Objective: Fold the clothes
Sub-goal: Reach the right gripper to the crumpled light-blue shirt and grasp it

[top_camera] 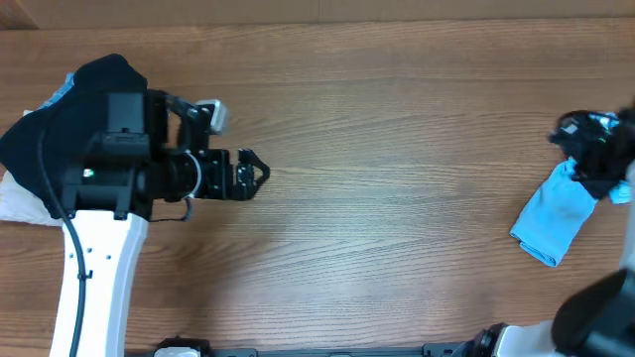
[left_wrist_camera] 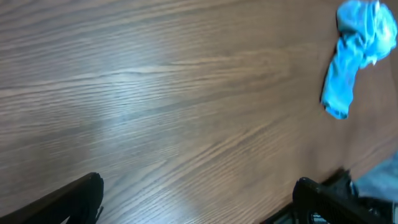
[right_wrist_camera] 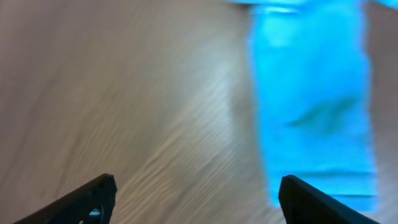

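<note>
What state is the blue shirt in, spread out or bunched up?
Bunched up: the blue shirt lies as a narrow crumpled strip on the table, not spread flat.

The table (top_camera: 397,149) is warm brown wood with streaky grain. At right is a sky-blue garment (top_camera: 554,220); at far left, a dark navy garment (top_camera: 74,104) and a cream cloth (top_camera: 15,203).

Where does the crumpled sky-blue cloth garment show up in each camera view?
Overhead: the crumpled sky-blue cloth garment lies near the right edge, mid-height.
Left wrist: the garment is in the top right corner.
Right wrist: the garment, blurred, fills the upper right.
Shared landmark: the brown wood-grain tabletop beneath it.
</note>
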